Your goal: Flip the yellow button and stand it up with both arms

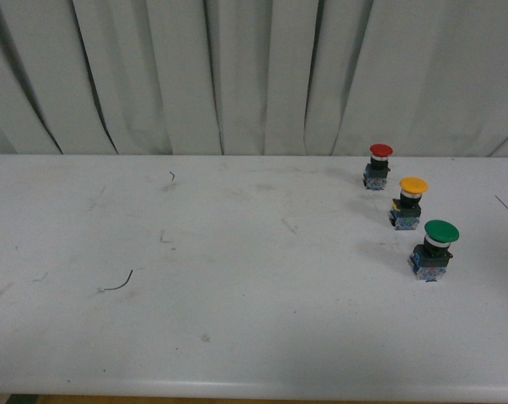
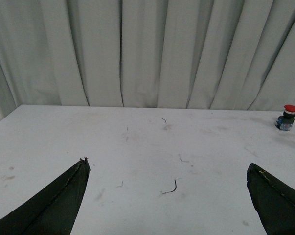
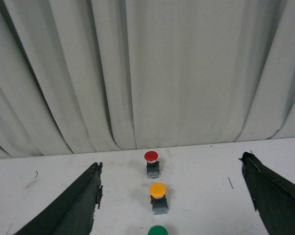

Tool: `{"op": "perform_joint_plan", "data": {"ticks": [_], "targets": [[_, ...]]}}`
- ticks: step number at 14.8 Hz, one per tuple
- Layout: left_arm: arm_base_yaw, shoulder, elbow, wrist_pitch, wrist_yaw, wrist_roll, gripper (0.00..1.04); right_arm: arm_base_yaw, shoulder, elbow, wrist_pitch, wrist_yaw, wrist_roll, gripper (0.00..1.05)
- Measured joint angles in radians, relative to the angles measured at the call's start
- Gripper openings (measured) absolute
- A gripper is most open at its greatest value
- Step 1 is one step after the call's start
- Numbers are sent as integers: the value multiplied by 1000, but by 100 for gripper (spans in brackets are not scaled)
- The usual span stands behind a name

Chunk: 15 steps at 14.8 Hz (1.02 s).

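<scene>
A pale grey curtain (image 1: pixel 254 76) hangs in deep vertical folds across the whole upper part of the frame, shadowed in its creases. Below it a white table (image 1: pixel 195 286) fills the lower part, scuffed and marked with faint dark scratches under soft, even light, its front edge at the bottom.

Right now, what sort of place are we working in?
Probably a lab or test bench, not a home: a scuffed white table backed by a plain grey curtain, bearing only three industrial push buttons, red button, yellow button and green button, upright in a row.
</scene>
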Motion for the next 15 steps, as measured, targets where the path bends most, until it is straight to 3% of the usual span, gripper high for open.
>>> {"op": "perform_joint_plan", "data": {"ticks": [3, 6, 7, 8, 15], "targets": [[0, 0, 0, 0, 0, 0, 98, 61, -378, -141, -275, 123, -71, 54], [0, 0, 0, 0, -1, 0, 98, 21, -515, -280, -224, 87, -84, 16], [0, 0, 0, 0, 0, 0, 98, -29, -537, -326, -223, 14, -85, 3], [0, 0, 0, 0, 0, 0, 98, -81, -563, -364, -218, -7, -88, 2], [0, 0, 0, 0, 0, 0, 98, -80, -735, -501, -232, -19, -88, 2]]}}
